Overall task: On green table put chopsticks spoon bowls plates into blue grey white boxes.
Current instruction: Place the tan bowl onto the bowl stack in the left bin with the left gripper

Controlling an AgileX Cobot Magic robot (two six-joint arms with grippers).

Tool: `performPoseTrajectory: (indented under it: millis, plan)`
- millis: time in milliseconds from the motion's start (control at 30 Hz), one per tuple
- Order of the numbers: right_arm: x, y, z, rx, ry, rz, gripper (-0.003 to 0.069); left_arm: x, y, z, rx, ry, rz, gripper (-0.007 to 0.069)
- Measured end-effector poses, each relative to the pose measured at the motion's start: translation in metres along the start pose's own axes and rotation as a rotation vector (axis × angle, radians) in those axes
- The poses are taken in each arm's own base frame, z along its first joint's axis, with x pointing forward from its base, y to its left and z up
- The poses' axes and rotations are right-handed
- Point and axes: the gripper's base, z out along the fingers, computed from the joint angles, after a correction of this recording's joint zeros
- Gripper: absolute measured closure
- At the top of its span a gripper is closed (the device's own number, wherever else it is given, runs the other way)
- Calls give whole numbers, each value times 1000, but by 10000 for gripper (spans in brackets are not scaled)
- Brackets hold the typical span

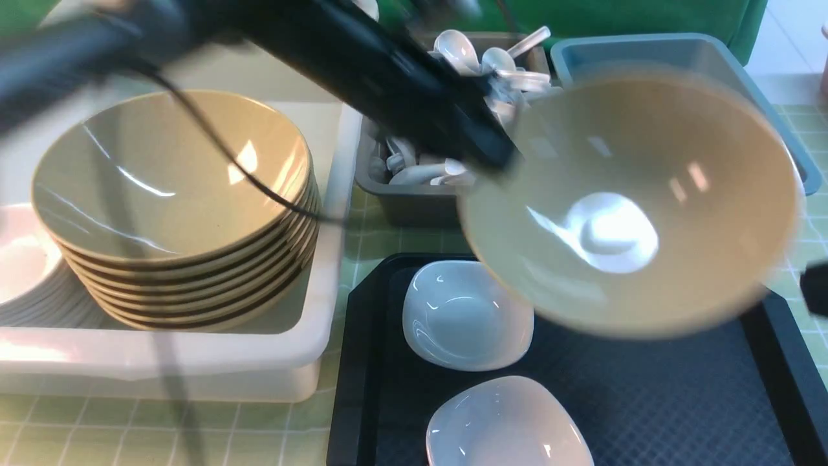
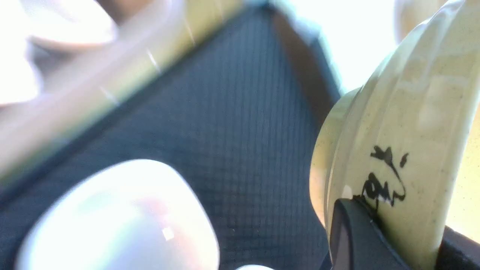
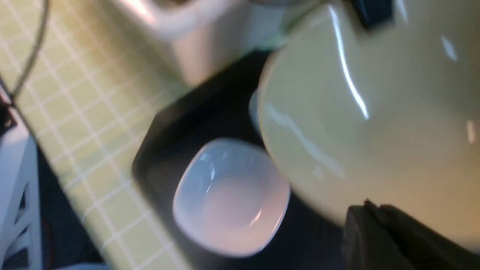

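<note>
Gripping tan bowl (image 1: 631, 200) rim, left pincer (image 2: 407, 240) beside illegible black scrawl (image 2: 384, 180).

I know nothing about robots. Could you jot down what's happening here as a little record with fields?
Held item: glossy tan round bowl, in the air above the black tray
Left gripper: shut on the bowl's rim
Right gripper: shut, beside the bowl; contact unclear
On tray: two white square dishes
White plastic box: stack of tan bowls
Grey box: white spoons
</note>
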Motion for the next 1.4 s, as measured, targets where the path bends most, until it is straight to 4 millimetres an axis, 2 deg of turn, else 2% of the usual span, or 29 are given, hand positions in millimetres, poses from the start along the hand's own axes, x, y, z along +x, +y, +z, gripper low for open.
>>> performPoseTrajectory:
  millis: [67, 100, 167, 200, 233, 267, 300, 333, 433, 567, 667, 967, 1100, 1333, 1400]
  plan:
    - [-9, -3, 0, 1, -15, -1, 617, 4, 2, -60, -65, -120, -34, 607]
    - [-12, -4, 3, -6, -21, 2, 615, 12, 3, -93, -109, -188, -63, 607]
    - [-16, -6, 9, -31, -28, -5, 613, 30, 8, -130, -166, -260, -115, 608]
    - [-17, -6, 10, -38, -33, -3, 612, 34, 11, -132, -172, -262, -129, 607]
    - [-21, -7, 16, -80, -55, -10, 612, 55, 18, -157, -219, -310, -193, 607]
    - [-25, -7, 20, -111, -73, -16, 612, 70, 24, -171, -246, -334, -241, 607]
    - [-25, -7, 21, -116, -77, -25, 612, 71, 24, -175, -252, -345, -244, 607]
    - [-30, -7, 27, -162, -97, -26, 612, 92, 35, -190, -280, -382, -325, 607]
    - [-37, -10, 42, -237, -131, -32, 612, 134, 63, -213, -320, -468, -513, 607]
    - [-41, -17, 60, -284, -127, -3, 610, 170, 92, -219, -370, -518, -676, 607]
    - [-41, -19, 65, -296, -114, 4, 606, 176, 98, -218, -409, -506, -690, 607]
    - [-40, -17, 65, -327, -99, 5, 596, 178, 107, -217, -559, -502, -775, 606]
    - [-39, -16, 65, -335, -94, 6, 590, 175, 106, -210, -589, -472, -766, 594]
    - [-38, -15, 65, -347, -85, 4, 584, 171, 103, -205, -585, -465, -767, 489]
    - [-38, -15, 65, -352, -81, 3, 582, 171, 102, -205, -583, -465, -764, 417]
